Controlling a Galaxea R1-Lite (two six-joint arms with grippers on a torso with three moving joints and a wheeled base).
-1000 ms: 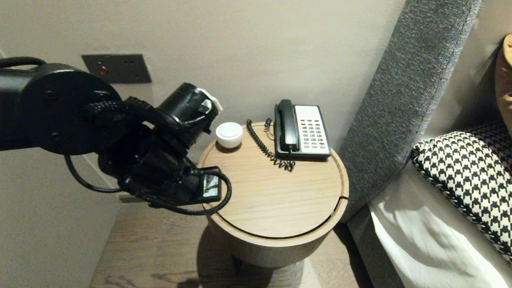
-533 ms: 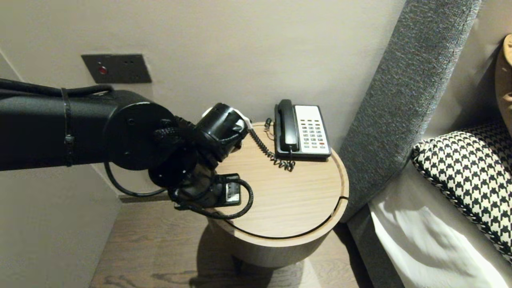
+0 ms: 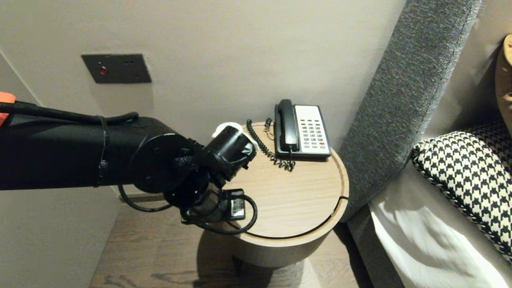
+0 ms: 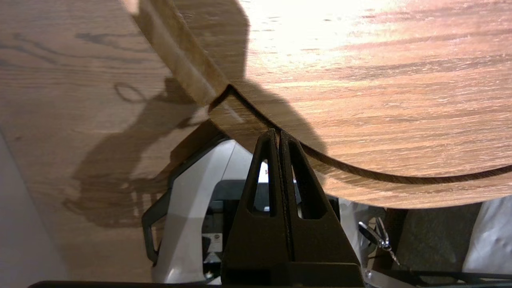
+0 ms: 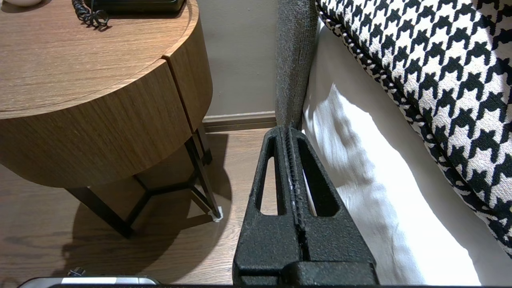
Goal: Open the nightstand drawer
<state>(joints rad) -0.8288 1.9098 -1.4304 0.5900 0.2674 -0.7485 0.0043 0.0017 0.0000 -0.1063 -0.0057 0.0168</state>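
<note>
Table: round side table, light oak-grain wood.
Pose: upright on dark legs.
Top: flat, a thin groove just inside the rim.
Place: on the wooden floor, against the wall.

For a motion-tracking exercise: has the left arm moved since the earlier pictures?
Yes. The left arm swung right, toward the phone, now mostly hiding the cup.

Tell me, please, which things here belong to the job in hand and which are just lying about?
In hand: left gripper, shut, tips by the rim of the round wooden table.
Lying about: telephone; white cup, mostly hidden by the arm; houndstooth pillow; right gripper, shut, parked by the bed.
</note>
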